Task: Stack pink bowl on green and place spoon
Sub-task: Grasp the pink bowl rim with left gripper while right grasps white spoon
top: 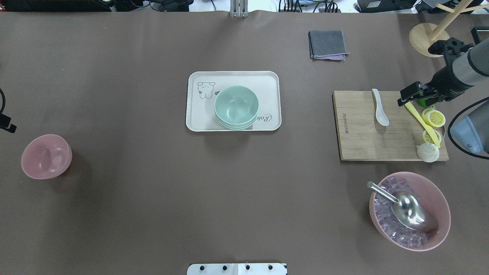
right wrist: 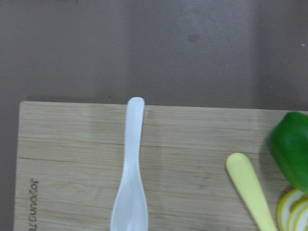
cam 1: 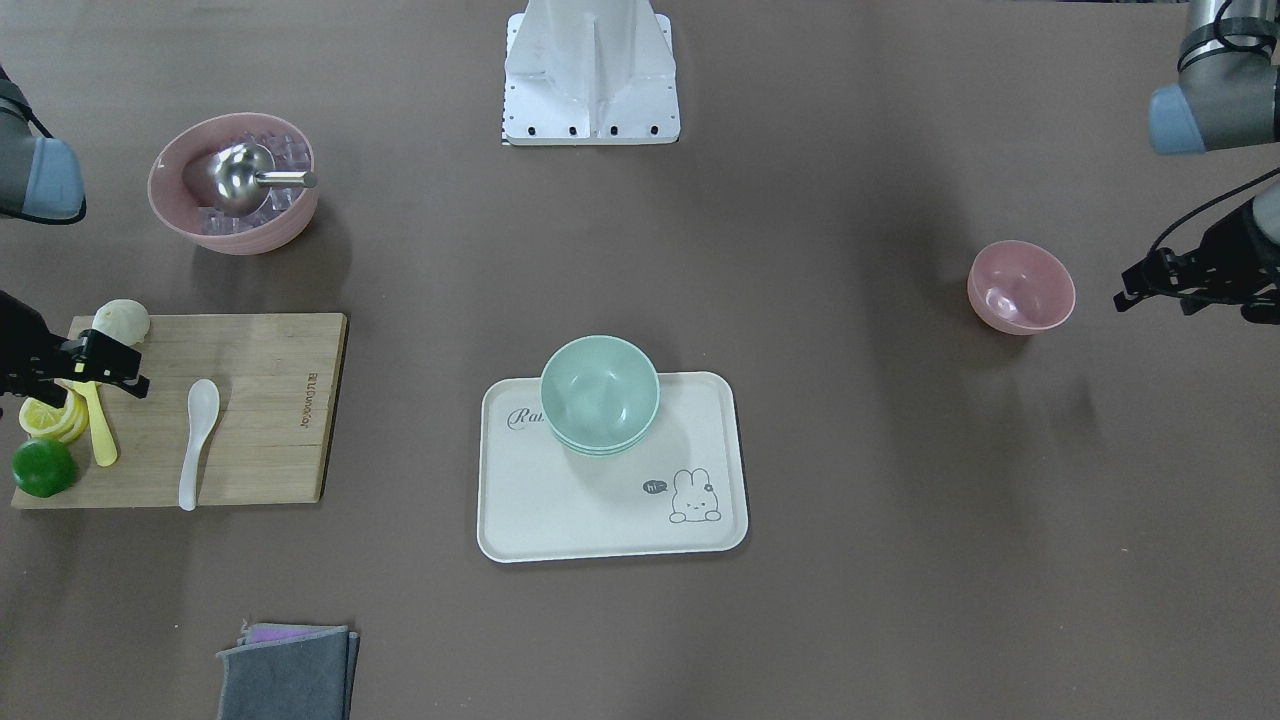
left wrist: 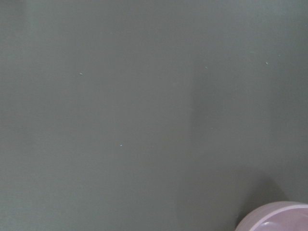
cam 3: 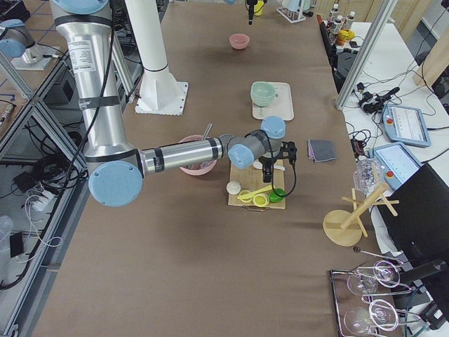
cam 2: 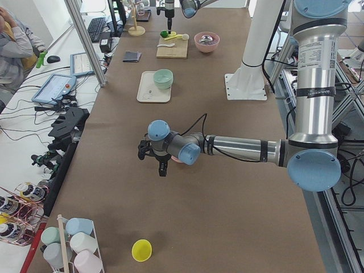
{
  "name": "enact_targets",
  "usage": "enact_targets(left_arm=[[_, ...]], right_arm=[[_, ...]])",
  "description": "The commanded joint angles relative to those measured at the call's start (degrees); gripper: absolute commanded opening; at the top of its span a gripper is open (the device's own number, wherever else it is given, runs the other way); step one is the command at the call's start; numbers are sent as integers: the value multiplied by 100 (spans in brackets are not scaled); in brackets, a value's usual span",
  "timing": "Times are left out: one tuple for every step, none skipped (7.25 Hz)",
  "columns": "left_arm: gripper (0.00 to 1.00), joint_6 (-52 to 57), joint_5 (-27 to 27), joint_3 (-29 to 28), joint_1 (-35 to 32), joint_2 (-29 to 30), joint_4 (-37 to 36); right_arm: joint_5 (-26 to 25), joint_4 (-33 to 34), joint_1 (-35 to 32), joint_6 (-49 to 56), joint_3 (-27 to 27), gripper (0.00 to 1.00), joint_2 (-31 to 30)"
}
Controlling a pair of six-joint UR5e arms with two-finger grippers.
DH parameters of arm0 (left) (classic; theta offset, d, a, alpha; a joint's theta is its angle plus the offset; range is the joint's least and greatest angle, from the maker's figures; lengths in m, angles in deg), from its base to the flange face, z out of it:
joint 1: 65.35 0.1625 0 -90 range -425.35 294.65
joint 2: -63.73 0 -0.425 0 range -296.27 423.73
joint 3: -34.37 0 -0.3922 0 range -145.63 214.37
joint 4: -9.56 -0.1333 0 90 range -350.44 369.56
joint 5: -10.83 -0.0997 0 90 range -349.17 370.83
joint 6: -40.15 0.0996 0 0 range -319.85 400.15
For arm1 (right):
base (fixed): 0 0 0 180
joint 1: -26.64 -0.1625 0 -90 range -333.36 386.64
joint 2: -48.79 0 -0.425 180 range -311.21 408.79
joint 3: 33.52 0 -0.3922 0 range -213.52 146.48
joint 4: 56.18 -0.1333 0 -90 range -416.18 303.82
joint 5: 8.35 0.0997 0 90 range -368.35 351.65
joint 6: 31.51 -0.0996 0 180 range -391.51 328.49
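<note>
Brown table (cam 1: 900, 600) fills the front-facing view, and we take the cream rabbit tray (cam 1: 560, 520) as our marker. Nested green bowls (cam 1: 600, 392) stand on the tray's robot-side half. Well off the tray toward the robot's left, the small pink bowl (cam 1: 1020, 288) sits upright and empty. The left gripper (cam 1: 1150, 288) hovers just beyond it, not touching, jaws apart and holding nothing.

On the tray's other side, the white spoon (cam 1: 198, 440) lies flat on a wooden cutting board (cam 1: 270, 400). The right gripper (cam 1: 105, 368) hangs over the board's outer end, near the spoon but clear of it, jaws spread and empty.

From overhead, we see the spoon's scoop pointing toward the robot. Our right wrist camera shows its handle tip almost at the board's edge. Our left wrist camera catches only the pink bowl's rim in a bottom corner.
</note>
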Motion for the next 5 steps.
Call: enact_targets(left_arm=[[88, -13, 2, -13, 592, 23, 33], [76, -13, 2, -13, 716, 23, 33], [45, -5, 10, -5, 726, 23, 33], [0, -31, 97, 13, 770, 23, 16], [0, -40, 194, 4, 770, 57, 16]], right_arm=[[-167, 11, 368, -496, 30, 100, 287], [-195, 11, 395, -497, 31, 100, 322], [-195, 2, 404, -541, 39, 100, 340], [-195, 11, 422, -541, 109, 100, 436], [-195, -6, 439, -541, 205, 100, 515]])
